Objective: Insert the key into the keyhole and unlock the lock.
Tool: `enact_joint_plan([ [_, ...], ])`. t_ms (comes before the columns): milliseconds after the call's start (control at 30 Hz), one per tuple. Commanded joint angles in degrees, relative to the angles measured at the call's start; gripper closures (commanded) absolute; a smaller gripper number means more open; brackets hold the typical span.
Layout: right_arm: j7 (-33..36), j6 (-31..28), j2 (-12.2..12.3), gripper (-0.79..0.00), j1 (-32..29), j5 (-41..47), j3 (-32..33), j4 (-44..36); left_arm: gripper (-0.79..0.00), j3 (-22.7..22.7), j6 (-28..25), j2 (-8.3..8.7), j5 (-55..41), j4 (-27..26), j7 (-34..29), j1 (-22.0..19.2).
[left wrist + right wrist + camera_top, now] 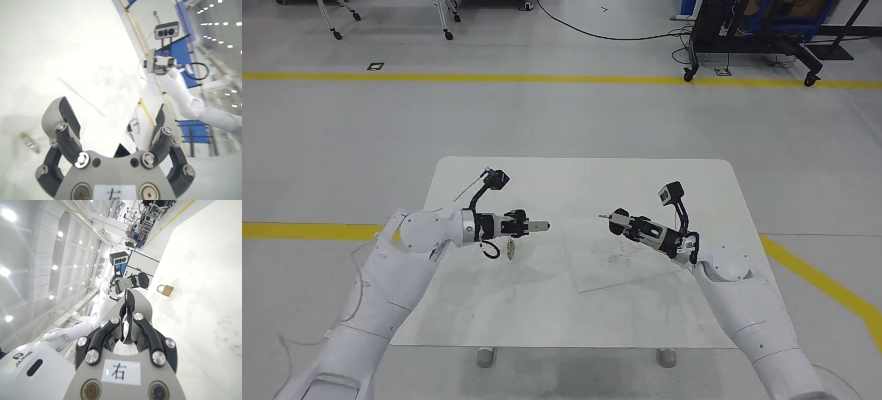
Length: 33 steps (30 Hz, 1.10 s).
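Note:
A brass padlock [512, 248] with a silver shackle lies on the white table [572, 310], just on the near side of my left gripper [540, 227]. In the left wrist view that gripper [113, 106] is open and holds nothing, with the padlock [30, 143] off to one side of its fingers. My right gripper [608, 217] hovers over the table's middle, pointing at the left one. Its fingers [128, 300] are pressed shut, and a thin sliver, the key [600, 216], pokes from their tips. Beyond them lie the padlock [166, 290] and the left gripper [140, 280].
A faint, scuffed rectangular sheet [617, 262] lies flat on the table under the right gripper. The table's rounded edges are close on both sides. Yellow floor lines and wheeled stands are far behind.

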Motion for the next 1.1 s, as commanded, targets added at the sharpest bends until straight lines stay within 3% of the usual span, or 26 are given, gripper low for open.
enact_joint_plan([
  [0, 0.0, 0.0, 0.0, 0.0, 0.0, 0.0, 0.0, 0.0, -0.785, -4.21, 3.73, 1.25, 7.65, -8.14, 2.52, 4.62],
  [100, 0.0, 0.0, 0.0, 0.0, 0.0, 0.0, 0.0, 0.0, -0.785, -7.11, 9.03, 2.43, 18.19, -15.72, 4.49, 9.68],
  [200, 0.0, 0.0, 0.0, 0.0, 0.0, 0.0, 0.0, 0.0, -0.785, -6.35, 13.02, 2.92, 27.98, -19.13, 4.2, 12.46],
  [300, 0.0, 0.0, 0.0, 0.0, 0.0, 0.0, 0.0, 0.0, -0.785, -2.83, 15.57, 3.1, 39.19, -19.08, -0.11, 12.63],
  [500, 0.0, 0.0, 0.0, 0.0, 0.0, 0.0, 0.0, 0.0, -0.785, 1.9, 17.89, 2.36, 43.87, -16.09, -3.06, 10.28],
  [867, 0.0, 0.0, 0.0, 0.0, 0.0, 0.0, 0.0, 0.0, -0.4, 6.85, 18.44, 0.84, 45.47, -11.41, 0.59, 7.59],
  [1067, 0.0, 0.0, 0.0, 0.0, 0.0, 0.0, 0.0, 0.0, -0.363, 7.32, 19.4, 0.42, 45.61, -11.13, 0.93, 7.01],
])
